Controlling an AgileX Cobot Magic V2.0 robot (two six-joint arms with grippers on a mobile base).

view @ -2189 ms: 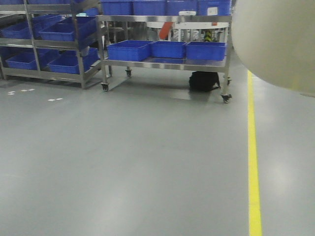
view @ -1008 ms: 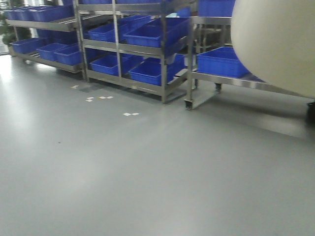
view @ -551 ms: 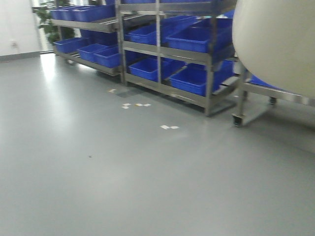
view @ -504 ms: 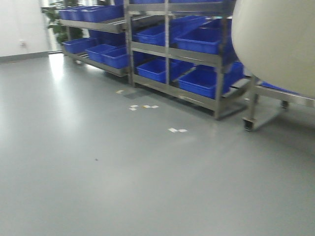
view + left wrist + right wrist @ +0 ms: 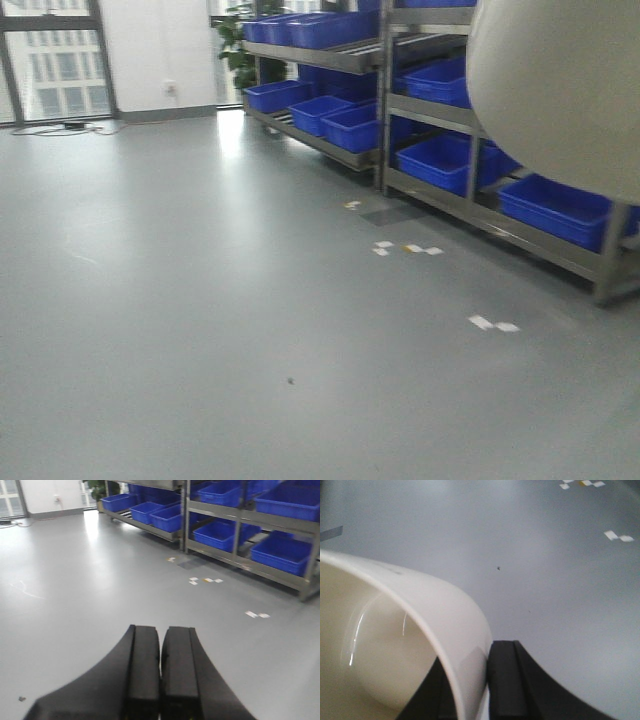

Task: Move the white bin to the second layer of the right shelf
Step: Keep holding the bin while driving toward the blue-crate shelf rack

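The white bin (image 5: 560, 90), a cream-white smooth tub, fills the top right of the front view, held up off the floor. In the right wrist view its rim and wall (image 5: 440, 610) run between the jaws of my right gripper (image 5: 472, 665). One black finger (image 5: 506, 675) presses on the outside and the other sits inside. My left gripper (image 5: 161, 630) is shut with nothing in it, its pads together over bare grey floor. I cannot pick out the right shelf second layer among the racks in view.
Steel racks with blue crates (image 5: 340, 120) line the right side, also seen in the left wrist view as blue crates (image 5: 280, 555). White tape marks (image 5: 493, 324) dot the grey floor. A plant (image 5: 240, 40), a window (image 5: 50, 60) and a cable (image 5: 70, 127) are at the back.
The view has swung left: the racks slid to the right edge, and the back wall, window and plant came in. The bin keeps its place at the top right.
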